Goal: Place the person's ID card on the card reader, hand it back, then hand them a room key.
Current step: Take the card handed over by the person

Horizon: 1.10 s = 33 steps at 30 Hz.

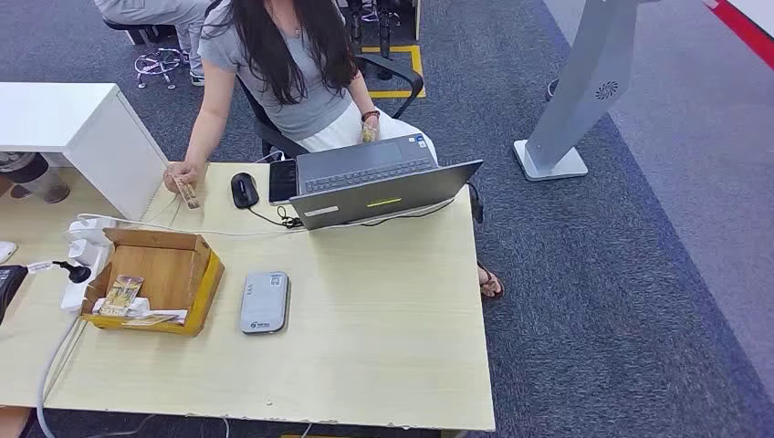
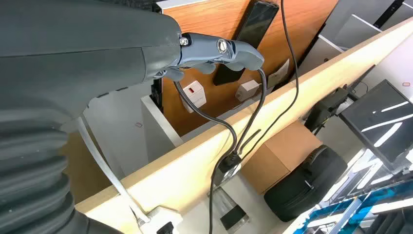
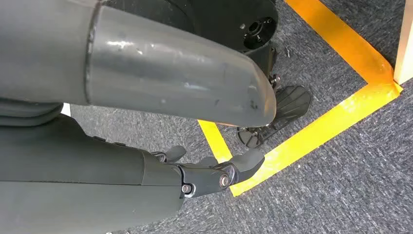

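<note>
While the person's hand [image 1: 182,173] held the ID card [image 1: 189,193] at the table's [image 1: 383,328] upper left, both robot hands [image 2: 214,51] [image 3: 214,175] were empty, fingers loosely apart; taking the card seemed next.

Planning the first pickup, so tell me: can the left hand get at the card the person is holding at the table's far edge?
Probably not yet. The person's hand holds the card at the far left edge, behind the cardboard box. The left hand is raised and empty beside the table, so it must reach past that box.

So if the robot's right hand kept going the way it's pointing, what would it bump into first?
Probably the yellow tape on the grey carpet. The right hand hangs pointing down towards it, holding nothing, though depth is hard to judge.
</note>
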Motion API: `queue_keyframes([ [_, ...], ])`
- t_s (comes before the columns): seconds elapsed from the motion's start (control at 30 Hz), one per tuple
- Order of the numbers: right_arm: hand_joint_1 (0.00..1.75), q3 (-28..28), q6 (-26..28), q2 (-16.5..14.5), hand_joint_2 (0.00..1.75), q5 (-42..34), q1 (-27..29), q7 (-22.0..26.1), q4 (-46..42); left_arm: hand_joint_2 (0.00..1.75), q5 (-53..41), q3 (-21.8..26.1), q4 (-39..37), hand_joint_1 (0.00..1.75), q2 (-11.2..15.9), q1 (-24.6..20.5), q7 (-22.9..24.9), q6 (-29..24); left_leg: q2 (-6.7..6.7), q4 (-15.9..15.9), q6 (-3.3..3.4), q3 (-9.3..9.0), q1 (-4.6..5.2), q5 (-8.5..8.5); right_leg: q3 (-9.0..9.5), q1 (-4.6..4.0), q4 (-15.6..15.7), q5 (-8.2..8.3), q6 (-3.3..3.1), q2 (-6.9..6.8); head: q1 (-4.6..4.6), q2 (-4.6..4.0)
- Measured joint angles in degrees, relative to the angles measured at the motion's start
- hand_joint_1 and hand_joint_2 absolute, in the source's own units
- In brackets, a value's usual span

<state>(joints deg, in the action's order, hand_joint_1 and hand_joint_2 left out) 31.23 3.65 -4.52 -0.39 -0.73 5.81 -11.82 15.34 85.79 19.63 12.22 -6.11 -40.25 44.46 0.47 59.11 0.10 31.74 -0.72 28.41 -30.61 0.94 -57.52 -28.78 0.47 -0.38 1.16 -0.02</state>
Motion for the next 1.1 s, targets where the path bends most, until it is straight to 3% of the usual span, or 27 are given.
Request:
queue_keyframes([
  [0.13,0.0,0.1,0.1,-0.1,0.0,-0.3,0.0,0.0,0.0,1.75,-2.4,-0.1,0.4,0.0,-1.1,0.4,0.0,-1.2,0.01,0.0,0.0,0.01,0.02,0.0,0.01,0.02,0.0,0.01,-0.01,0.0,0.03,0.0],
  [0.2,0.0,0.6,0.6,-0.4,0.0,-1.1,-0.1,0.3,0.1,1.75,-8.0,-1.5,8.6,0.0,-7.0,2.5,0.7,-4.4,0.06,0.0,0.02,0.0,0.09,0.02,0.01,0.13,0.0,0.01,0.0,0.04,0.19,0.0],
  [0.27,0.0,1.3,0.9,-1.1,0.0,-1.4,-0.1,0.9,0.1,1.75,-10.1,-5.8,25.0,0.0,-15.3,6.7,2.0,-9.9,0.23,0.1,-0.01,0.05,-0.1,0.13,-0.03,0.0,0.0,0.03,-0.01,0.19,0.4,-0.01],
  [0.33,0.0,1.6,0.9,-1.7,0.0,-0.7,0.0,0.9,0.2,1.75,-7.0,-11.1,38.5,0.0,-20.1,10.0,1.7,-12.5,0.07,0.4,0.04,0.27,-0.39,0.17,-0.14,-0.31,0.2,0.05,0.05,0.05,0.04,-0.01],
  [0.4,0.0,1.6,0.7,-2.0,0.0,0.3,-0.1,0.5,0.3,1.75,-6.1,-13.3,46.2,0.0,-21.3,10.3,0.3,-7.5,-0.56,0.4,0.11,0.55,-0.39,0.02,-0.21,-0.35,0.2,0.0,0.16,-0.55,-0.41,0.0],
  [0.5,0.0,1.6,0.0,-2.1,0.0,2.0,-0.6,-0.3,0.4,1.75,-9.1,-11.6,51.9,0.0,-20.5,7.9,0.0,3.0,-0.84,0.3,-0.02,0.65,-0.4,-0.14,-0.26,-0.36,0.1,0.06,0.02,-0.87,-0.37,0.0],
  [0.57,0.0,1.6,-0.3,-2.1,0.0,2.8,-0.8,-0.5,0.5,1.75,-11.4,-10.2,53.9,0.0,-19.8,6.1,0.0,6.3,-0.7,0.3,-0.16,0.61,-0.5,-0.24,-0.35,-0.45,0.1,0.19,-0.14,-0.73,-0.34,0.0],
  [0.6,0.0,1.5,-0.6,-2.1,0.0,3.1,-0.8,-0.6,0.5,1.75,-12.8,-10.2,55.7,0.0,-20.0,5.4,0.0,5.8,-0.62,0.3,-0.2,0.6,-0.52,-0.28,-0.45,-0.48,0.1,0.26,-0.19,-0.66,-0.35,0.0],
  [0.67,0.0,1.5,-1.2,-2.1,0.0,3.8,-0.8,-0.6,0.5,1.75,-15.9,-12.7,61.8,0.0,-22.0,5.0,0.3,-1.4,-0.5,0.3,-0.25,0.59,-0.5,-0.35,-0.63,-0.49,0.1,0.39,-0.2,-0.52,-0.31,0.0],
  [0.73,0.0,1.3,-1.7,-2.1,0.87,4.6,-0.9,-0.5,0.5,1.75,-17.0,-20.0,69.1,0.0,-24.4,6.0,2.5,-16.5,-0.4,0.4,-0.23,0.61,-0.5,-0.39,-0.72,-0.51,0.1,0.49,-0.19,-0.39,-0.22,0.0],
  [0.8,0.0,1.2,-2.0,-2.1,1.75,5.6,-1.1,-0.6,0.5,1.75,-15.1,-31.8,74.7,0.0,-24.6,7.2,5.1,-31.8,-0.42,0.4,-0.16,0.73,-0.54,-0.46,-0.74,-0.55,0.1,0.57,-0.16,-0.43,-0.25,0.0],
  [0.87,0.0,1.0,-2.0,-2.1,1.75,6.4,-1.3,-1.0,0.5,1.75,-13.0,-44.2,78.6,0.0,-23.4,7.4,5.9,-39.2,-0.55,0.4,-0.1,0.89,-0.53,-0.58,-0.69,-0.55,0.1,0.63,-0.12,-0.63,-0.32,0.0],
  [0.93,0.0,0.8,-1.9,-2.1,1.75,6.9,-1.6,-1.7,0.5,1.75,-11.6,-53.1,81.3,0.0,-22.1,7.0,6.1,-40.5,-0.53,0.4,-0.13,0.95,-0.51,-0.66,-0.67,-0.54,0.1,0.75,-0.13,-0.62,-0.31,0.0],
  [1.1,0.0,0.5,-1.6,-2.1,1.75,7.1,-1.5,-3.0,0.6,1.75,-8.3,-64.2,85.5,0.0,-20.2,6.8,7.2,-40.3,-0.15,0.4,-0.17,0.96,-0.51,-0.68,-0.76,-0.54,0.1,0.95,-0.14,-0.23,-0.29,0.0],
])
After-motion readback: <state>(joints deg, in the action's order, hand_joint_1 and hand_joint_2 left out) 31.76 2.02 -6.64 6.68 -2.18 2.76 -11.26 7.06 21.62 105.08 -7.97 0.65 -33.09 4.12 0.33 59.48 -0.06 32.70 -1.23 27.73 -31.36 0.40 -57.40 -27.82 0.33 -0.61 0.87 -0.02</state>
